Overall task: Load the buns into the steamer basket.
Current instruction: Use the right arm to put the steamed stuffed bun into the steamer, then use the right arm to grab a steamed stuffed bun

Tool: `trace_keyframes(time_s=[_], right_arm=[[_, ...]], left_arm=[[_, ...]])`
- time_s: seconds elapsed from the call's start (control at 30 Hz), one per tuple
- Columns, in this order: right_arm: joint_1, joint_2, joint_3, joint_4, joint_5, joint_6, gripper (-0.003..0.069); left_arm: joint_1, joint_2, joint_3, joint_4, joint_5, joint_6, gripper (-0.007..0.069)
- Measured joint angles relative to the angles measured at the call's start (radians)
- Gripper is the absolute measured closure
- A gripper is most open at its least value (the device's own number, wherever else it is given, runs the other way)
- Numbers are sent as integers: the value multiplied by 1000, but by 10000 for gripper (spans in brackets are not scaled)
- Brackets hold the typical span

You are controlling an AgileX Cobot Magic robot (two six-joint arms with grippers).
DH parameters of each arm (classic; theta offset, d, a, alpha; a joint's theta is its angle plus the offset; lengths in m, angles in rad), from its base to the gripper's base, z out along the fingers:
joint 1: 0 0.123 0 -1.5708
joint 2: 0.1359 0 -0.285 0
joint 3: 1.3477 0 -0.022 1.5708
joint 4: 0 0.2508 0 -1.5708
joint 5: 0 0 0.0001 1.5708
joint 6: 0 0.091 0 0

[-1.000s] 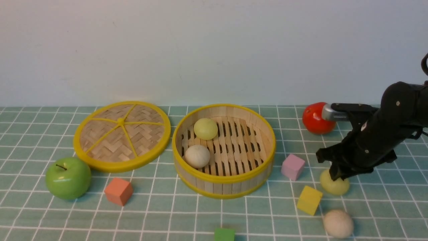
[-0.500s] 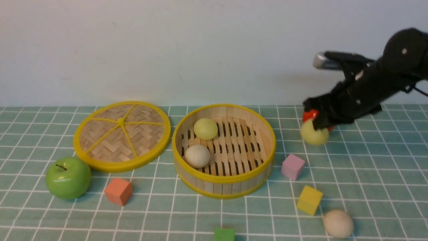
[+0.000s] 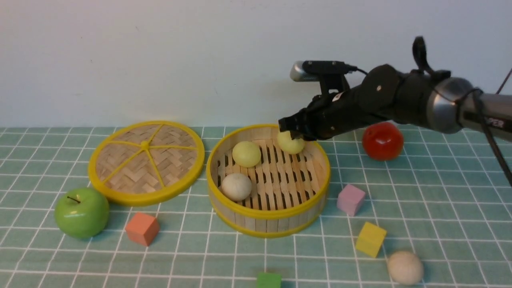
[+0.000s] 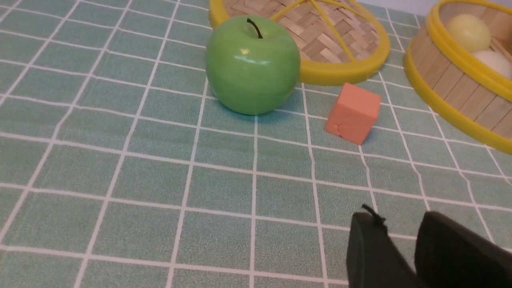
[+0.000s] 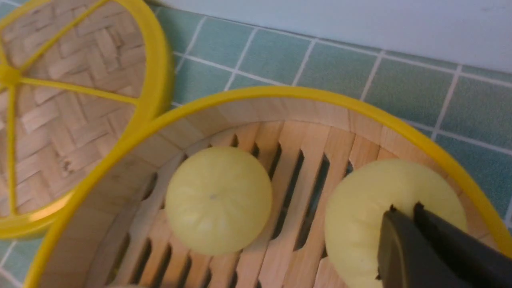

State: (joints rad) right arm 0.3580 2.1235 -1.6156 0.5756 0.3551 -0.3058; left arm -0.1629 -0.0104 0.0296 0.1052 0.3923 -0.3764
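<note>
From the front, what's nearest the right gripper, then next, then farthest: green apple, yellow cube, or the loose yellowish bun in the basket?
1. The loose yellowish bun, in the basket, beside the right gripper clamping the held bun.
2. The yellow cube, front right.
3. The green apple, far left.

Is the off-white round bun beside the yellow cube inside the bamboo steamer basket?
No, the bun lies on the cloth outside the basket.
</note>
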Motion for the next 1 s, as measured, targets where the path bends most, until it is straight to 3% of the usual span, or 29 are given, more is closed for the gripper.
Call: trace_keyframes(time_s=[0.27, 0.5, 0.6, 0.63, 0.77, 1.0], right_arm=[[0, 62, -3, 45, -49, 0, 643], [1, 54, -5, 48, -36, 0, 494], [1, 29, -5, 44, 12, 0, 408], [1, -3, -5, 39, 60, 0, 337], [-16, -103, -5, 31, 195, 0, 232], [-104, -295, -3, -15, 474, 23, 206]], left_arm=[[0, 0, 0, 0, 0, 0, 449], [0, 0, 0, 0, 0, 0, 449], [0, 0, 0, 0, 0, 0, 445], [0, 0, 0, 0, 0, 0, 443], [0, 0, 0, 0, 0, 0, 442], [0, 0, 0, 0, 0, 0, 433]])
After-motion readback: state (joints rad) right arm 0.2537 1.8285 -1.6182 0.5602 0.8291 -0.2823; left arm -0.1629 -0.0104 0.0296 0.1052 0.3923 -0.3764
